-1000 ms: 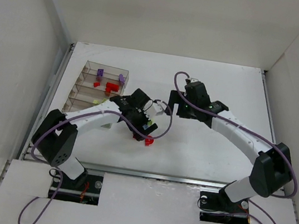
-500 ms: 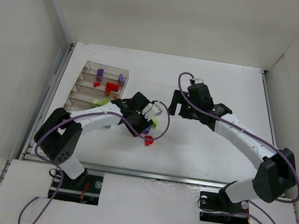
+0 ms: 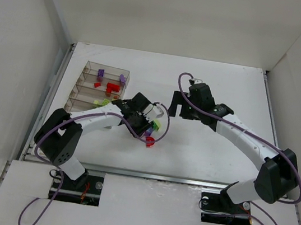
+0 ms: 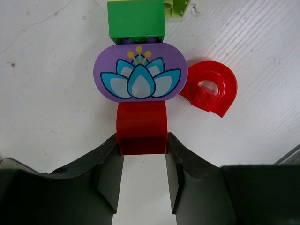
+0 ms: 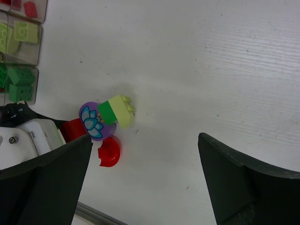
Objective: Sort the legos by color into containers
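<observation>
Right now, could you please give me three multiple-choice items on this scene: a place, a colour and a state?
1. Where is the red curved piece? A. in the right tool B. on the table beside the purple flower tile C. on top of that tile
2. What colour is the brick in the left tool? A. green B. purple C. red
3. How is the right tool? A. open and empty B. shut on a brick C. shut on the tile
Answers: 1 B, it lies on bare table by the tile; 2 C, the gripped brick is red; 3 A, its fingers stand wide apart, holding nothing.
</observation>
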Robot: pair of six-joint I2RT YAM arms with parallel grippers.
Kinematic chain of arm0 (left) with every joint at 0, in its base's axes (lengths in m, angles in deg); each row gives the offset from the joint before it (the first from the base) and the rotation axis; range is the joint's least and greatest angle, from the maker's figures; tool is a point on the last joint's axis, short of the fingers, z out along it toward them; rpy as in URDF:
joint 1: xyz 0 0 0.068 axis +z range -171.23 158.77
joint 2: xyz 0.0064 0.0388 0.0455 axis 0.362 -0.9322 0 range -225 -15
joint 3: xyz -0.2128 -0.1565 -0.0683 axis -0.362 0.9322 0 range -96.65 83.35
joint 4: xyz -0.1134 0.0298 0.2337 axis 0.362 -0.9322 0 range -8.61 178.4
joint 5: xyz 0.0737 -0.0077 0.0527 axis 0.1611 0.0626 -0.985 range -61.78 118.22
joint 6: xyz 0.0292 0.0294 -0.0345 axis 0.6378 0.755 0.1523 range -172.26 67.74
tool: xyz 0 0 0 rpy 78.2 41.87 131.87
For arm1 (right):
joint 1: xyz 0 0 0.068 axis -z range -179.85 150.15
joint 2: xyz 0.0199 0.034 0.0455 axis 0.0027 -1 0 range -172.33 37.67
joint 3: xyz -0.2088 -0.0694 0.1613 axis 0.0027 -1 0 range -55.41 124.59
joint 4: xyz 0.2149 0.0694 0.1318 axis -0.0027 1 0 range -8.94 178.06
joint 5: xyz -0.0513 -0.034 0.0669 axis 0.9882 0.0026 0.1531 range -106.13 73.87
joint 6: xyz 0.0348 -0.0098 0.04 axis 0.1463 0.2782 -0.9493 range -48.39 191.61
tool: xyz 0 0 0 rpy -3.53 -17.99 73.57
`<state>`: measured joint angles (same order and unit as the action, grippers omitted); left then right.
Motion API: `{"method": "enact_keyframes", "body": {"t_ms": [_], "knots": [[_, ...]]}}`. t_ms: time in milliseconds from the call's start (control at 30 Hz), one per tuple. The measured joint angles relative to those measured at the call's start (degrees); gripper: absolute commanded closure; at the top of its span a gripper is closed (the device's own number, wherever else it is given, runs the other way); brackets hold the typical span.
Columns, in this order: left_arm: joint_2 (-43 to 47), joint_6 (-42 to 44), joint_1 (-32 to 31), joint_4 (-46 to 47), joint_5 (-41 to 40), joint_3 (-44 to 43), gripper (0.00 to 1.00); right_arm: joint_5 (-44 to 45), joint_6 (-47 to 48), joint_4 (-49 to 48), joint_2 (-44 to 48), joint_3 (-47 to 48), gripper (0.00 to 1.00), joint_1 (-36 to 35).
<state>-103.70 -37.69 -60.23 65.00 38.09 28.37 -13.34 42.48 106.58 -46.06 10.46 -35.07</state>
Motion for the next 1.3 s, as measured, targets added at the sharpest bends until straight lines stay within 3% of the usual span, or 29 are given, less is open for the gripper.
{"method": "enact_keyframes", "body": {"t_ms": [133,300,533,733,967,1300], "knots": [[1.66,0.63,0.0,-0.28,1.4,0.28,1.0,-2.14,3.06,0.07,-0.31,0.17,0.0,0.0],[10.05,2.51,-0.02,0.11,1.55,0.39,1.0,-7.93,8.5,1.77,-0.39,2.86,0.0,1.57],[13.66,4.44,-0.02,-0.55,-0.48,-4.9,1.0,-19.34,12.79,3.78,0.55,15.76,0.0,14.45],[16.9,4.83,-0.02,3.17,-2.38,-7.65,1.0,-26.43,7.39,2.16,4.11,19.93,0.0,17.62],[13.84,0.96,-0.02,11.23,-4.48,-17.75,1.0,-28.7,-2.91,-8.31,11.39,12.44,0.0,17.51],[12.83,-3.13,-1.07,13.57,-1.16,-19.76,1.0,-30.27,-8.11,-13.18,5.53,11.72,0.0,13.11]]}}
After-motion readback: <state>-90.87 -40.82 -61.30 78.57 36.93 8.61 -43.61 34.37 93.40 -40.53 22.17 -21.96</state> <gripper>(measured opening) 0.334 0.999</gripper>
